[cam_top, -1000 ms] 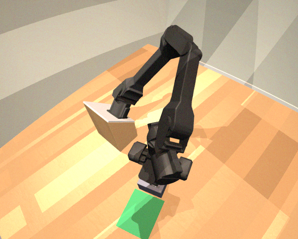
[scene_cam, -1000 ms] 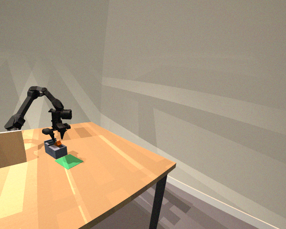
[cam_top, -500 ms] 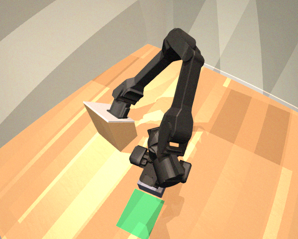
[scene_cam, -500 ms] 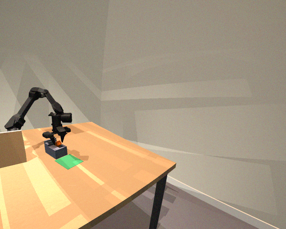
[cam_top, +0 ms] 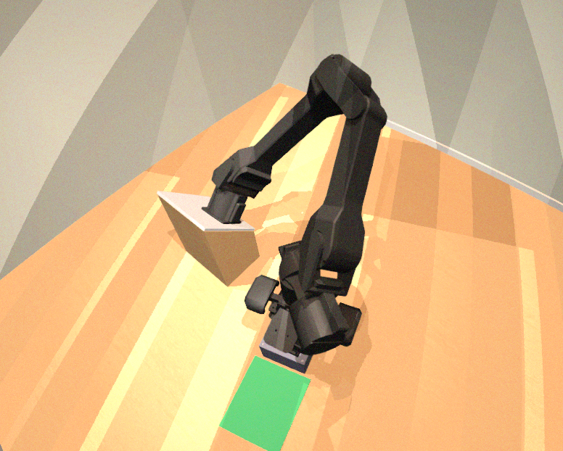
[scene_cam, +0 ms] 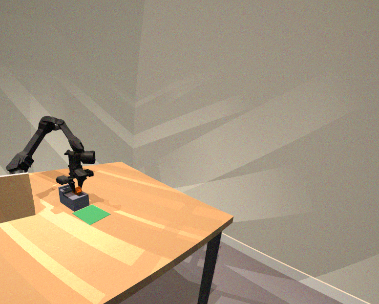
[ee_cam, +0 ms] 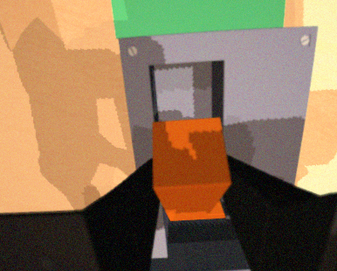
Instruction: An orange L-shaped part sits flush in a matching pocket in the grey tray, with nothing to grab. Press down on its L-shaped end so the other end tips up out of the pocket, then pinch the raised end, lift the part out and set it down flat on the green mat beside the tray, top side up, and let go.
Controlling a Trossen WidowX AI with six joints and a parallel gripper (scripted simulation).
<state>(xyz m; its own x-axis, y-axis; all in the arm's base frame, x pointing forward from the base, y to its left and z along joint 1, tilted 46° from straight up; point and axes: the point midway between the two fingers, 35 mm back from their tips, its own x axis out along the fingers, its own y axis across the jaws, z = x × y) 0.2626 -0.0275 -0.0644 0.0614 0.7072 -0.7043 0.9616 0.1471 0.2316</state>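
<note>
The orange L-shaped part (scene_cam: 78, 189) (ee_cam: 191, 175) is tilted in the grey tray (cam_top: 284, 359) (scene_cam: 74, 204) (ee_cam: 266, 83), its mat-side end raised above the tray's top face and its lower end down in the pocket. Bare pocket floor shows in front of the raised end in the wrist view. My gripper (scene_cam: 76, 190) (ee_cam: 187, 163) is shut on the raised end, one dark finger against each side. In the top view the arm hides the part and the fingertips. The green mat (cam_top: 265, 404) (scene_cam: 91, 214) (ee_cam: 201, 17) lies flat beside the tray with nothing on it.
A brown block with a white top (cam_top: 188, 207) carries the arm's base; its side (scene_cam: 15, 199) shows at the left of the exterior view. The wooden table (cam_top: 446, 328) (scene_cam: 133, 240) has a near edge and corner at the right in the exterior view.
</note>
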